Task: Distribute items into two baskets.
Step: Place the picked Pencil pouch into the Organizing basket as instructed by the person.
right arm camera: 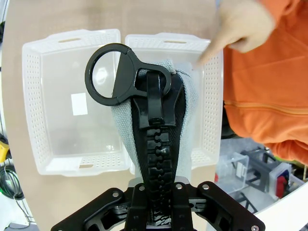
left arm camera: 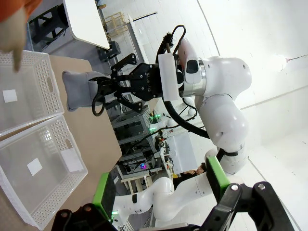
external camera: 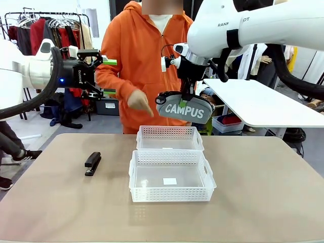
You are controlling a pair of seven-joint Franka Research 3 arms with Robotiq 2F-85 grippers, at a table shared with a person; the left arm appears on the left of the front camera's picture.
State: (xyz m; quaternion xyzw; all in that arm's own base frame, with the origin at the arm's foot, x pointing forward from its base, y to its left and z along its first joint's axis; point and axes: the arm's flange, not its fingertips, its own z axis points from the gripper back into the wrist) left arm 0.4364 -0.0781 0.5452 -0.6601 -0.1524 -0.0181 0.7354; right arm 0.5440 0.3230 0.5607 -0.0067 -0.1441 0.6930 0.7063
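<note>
My right claw [external camera: 183, 101] is clamped on the top of the grey fabric pouch with white "CAMPUS" lettering [external camera: 185, 110], holding it in the air above the far white translucent plastic basket with lattice sides [external camera: 169, 137], well clear of its rim. I judge this to be the carry-and-place step for the pouch. The person's hand [external camera: 139, 101] points a finger down at that far basket, so I take it as the target. The next move calls for lowering the pouch until it sits inside the walls, minding the hand just beside it, then parting the claw. My left claw [external camera: 108, 77] hangs apart and empty, high over the left side of the counter [external camera: 263, 192]. Well below it the small black stapler [external camera: 92, 163] lies on the counter, left of the matching near basket [external camera: 172, 191], not yet sorted. Both baskets hold nothing, bar a small white label [external camera: 169, 180] on each one's floor.
</note>
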